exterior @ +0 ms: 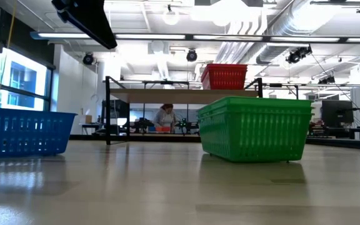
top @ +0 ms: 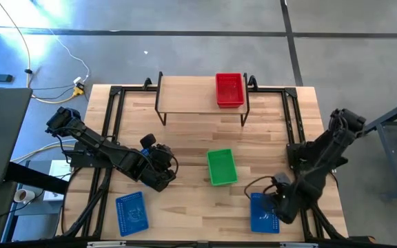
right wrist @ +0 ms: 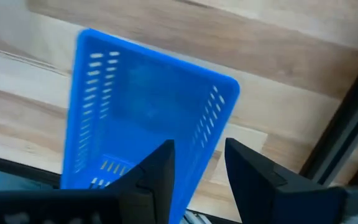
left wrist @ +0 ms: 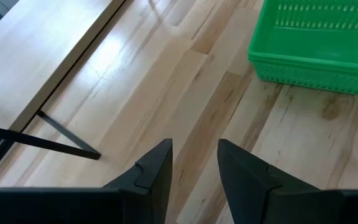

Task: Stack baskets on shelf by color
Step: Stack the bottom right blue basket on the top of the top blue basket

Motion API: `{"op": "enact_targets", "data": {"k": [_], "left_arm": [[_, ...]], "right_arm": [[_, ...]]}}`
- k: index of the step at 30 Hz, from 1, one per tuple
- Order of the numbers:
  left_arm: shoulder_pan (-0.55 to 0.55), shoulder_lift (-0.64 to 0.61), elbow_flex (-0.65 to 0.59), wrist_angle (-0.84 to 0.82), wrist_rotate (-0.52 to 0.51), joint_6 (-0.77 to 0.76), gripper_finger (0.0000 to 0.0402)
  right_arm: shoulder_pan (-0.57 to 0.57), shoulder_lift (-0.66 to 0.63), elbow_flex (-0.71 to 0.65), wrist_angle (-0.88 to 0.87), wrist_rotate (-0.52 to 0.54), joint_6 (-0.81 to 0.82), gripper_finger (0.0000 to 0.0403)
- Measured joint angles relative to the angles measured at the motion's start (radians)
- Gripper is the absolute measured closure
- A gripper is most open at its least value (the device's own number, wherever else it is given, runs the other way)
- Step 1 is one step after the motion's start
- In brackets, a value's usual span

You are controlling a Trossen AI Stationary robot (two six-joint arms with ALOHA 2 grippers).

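From above, a red basket (top: 229, 90) is seen on the right end of the shelf (top: 185, 94), a green basket (top: 221, 167) on the table (top: 185, 141) in front of it, and two blue baskets (top: 131, 213) near the front edge. The left claw (top: 163, 167) is held above bare table, the right claw (top: 280, 202) over the right blue basket. At table level, the green basket is nearest. In the left wrist view, the fingers (left wrist: 151, 174) are apart, nothing between. In the right wrist view, the fingers (right wrist: 157, 171) are apart above the blue basket's rim, unclamped
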Motion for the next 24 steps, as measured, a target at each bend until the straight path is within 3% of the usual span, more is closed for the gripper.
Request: {"op": "enact_targets", "data": {"k": [4,24], "left_arm": [[0.000,0.000,0.000,0.000,0.000,0.000,0.0284],[0.002,0.000,0.000,0.003,0.003,-0.002,0.0284]], "right_arm": [[0.041,0.028,0.000,0.005,-0.005,0.066,0.0275],[0.073,0.230,0.000,0.128,-0.068,0.067,0.0276]]}}
